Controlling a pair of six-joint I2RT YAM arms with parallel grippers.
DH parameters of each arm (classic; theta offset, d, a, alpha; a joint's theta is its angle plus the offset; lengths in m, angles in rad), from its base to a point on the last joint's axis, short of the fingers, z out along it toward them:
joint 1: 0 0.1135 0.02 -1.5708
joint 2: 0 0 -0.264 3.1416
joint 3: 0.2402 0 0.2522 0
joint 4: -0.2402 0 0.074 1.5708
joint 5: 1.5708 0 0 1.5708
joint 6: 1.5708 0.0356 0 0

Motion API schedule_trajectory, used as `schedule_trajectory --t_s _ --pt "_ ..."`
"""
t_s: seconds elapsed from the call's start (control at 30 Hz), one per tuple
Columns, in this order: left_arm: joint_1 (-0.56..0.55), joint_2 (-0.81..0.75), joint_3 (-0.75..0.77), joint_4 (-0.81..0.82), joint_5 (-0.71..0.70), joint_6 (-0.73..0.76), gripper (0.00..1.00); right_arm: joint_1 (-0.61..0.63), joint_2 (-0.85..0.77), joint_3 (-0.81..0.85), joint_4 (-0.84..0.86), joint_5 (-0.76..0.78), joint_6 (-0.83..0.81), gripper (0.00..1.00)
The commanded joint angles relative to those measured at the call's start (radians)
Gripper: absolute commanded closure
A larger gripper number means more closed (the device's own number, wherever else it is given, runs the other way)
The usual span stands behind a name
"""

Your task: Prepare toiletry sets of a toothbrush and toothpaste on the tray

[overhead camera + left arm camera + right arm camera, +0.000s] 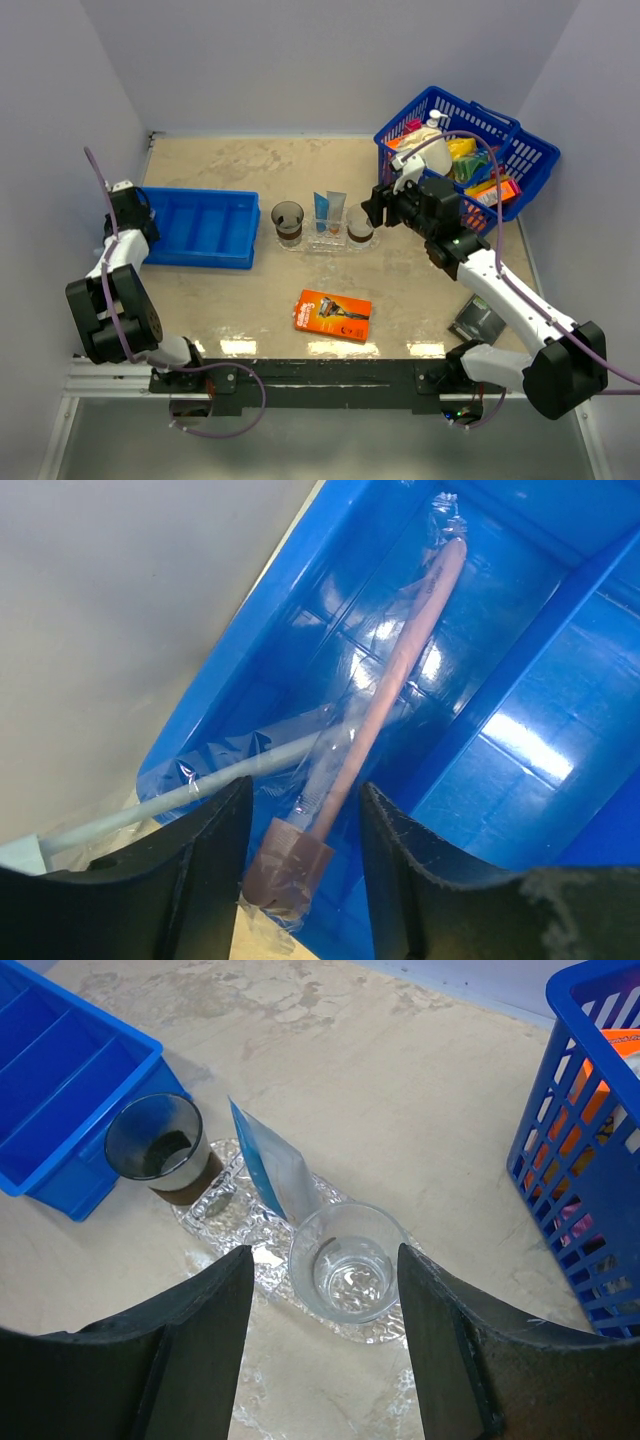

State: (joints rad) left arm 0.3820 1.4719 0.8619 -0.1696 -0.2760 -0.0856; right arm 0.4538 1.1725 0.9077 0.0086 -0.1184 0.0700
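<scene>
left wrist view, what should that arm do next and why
Probably close the left fingers on the wrapped toothbrush. They stand open on either side of its thick end, which lies in a compartment of the blue bin, so nothing is gripped yet. The tray holds toothpaste, but I see no toothbrush there.

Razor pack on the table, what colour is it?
The razor pack is orange, with a dark razor pictured on it; it shows best in the top external view.
</scene>
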Motion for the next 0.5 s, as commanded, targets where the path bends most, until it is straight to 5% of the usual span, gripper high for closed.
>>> schedule_trajectory --t_s 0.0,0.47 --pt "-0.015 -0.002 0.037 -0.008 -0.038 0.009 0.51 0.006 -0.01 -0.007 0.034 0.019 -0.013 0.38" --pt "-0.029 -0.106 0.034 0.008 -0.061 0.001 0.82 0.009 0.003 0.017 0.013 0.017 -0.019 0.38"
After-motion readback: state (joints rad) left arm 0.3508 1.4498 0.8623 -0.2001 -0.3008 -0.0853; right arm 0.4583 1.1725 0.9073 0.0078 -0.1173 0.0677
